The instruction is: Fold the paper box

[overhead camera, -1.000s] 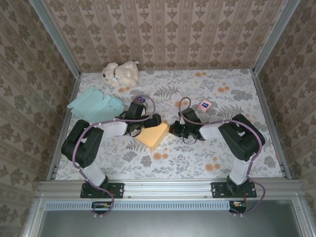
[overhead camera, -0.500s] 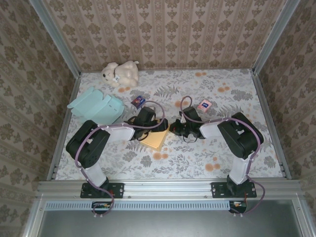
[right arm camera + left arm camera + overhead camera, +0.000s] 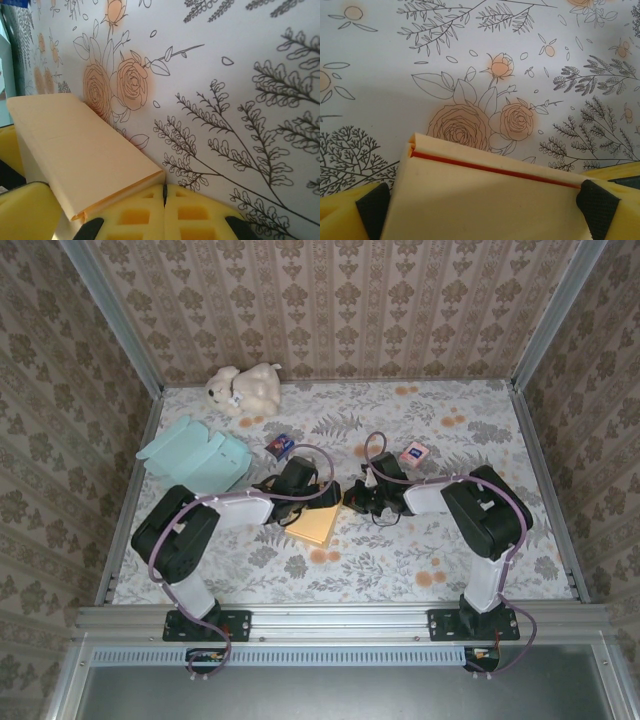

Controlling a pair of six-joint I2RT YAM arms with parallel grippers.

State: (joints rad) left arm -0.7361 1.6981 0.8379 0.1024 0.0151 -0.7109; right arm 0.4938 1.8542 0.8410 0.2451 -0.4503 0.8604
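Note:
The paper box [image 3: 314, 524] is a flat, folded pale-orange carton lying on the flowered table between the two arms. My left gripper [image 3: 318, 496] hangs over its far edge, open wide. In the left wrist view the box [image 3: 485, 200] fills the gap between the two fingers [image 3: 370, 206], its folded edge showing a thin red line. My right gripper [image 3: 353, 499] is shut, and its joined yellow fingertips [image 3: 164, 195] rest against the box's right corner [image 3: 80, 150].
A light teal carton [image 3: 193, 453] lies at the left, with a plush bear [image 3: 243, 387] behind it. A small blue item [image 3: 281, 445] and a small pink item [image 3: 413, 452] lie beyond the grippers. Patterned walls enclose the table.
My left gripper has swung right from the box's left side to straddle its far edge, and the box has shifted slightly toward me. The right gripper has barely moved.

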